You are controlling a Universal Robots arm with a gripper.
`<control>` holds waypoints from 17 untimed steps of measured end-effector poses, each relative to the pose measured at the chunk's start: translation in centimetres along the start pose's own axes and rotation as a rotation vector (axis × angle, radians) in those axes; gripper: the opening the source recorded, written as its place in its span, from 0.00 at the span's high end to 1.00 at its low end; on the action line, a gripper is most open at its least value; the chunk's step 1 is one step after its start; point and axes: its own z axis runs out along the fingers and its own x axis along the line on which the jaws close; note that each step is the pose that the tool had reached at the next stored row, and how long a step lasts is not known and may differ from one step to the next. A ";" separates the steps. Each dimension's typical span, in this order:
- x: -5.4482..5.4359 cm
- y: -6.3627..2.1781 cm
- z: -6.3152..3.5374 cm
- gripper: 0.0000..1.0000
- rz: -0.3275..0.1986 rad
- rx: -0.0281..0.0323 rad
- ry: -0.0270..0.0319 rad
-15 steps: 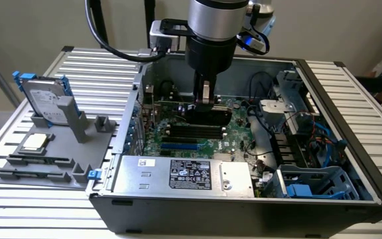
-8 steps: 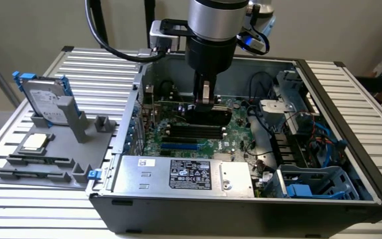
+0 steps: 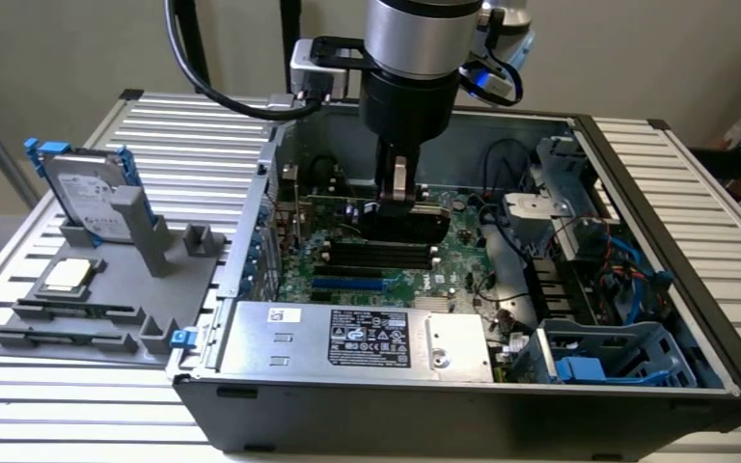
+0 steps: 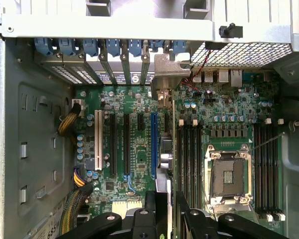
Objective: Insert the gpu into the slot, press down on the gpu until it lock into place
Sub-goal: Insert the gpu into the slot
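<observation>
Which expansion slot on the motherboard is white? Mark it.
The long white slot, at the row's end beside the yellow-and-black cables; the rest are black slots and one blue slot.

Silver cylindrical arm, blue-ringed joint, thick black cables; black gripper, matte black fingers, round screws.

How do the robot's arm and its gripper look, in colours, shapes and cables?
The arm has a silver-grey round segment above a black cylinder. Thick black cables loop beside it, and a blue cable shows on the exterior view's right. The gripper has two narrow black fingers on black bolted mounts.
</observation>
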 end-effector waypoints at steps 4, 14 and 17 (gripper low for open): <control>0.0 0.00 0.00 0.73 0.000 0.0000 0.0000; 0.0 0.00 0.00 0.73 0.000 0.0000 0.0000; 0.0 0.00 0.00 0.73 0.000 0.0000 0.0000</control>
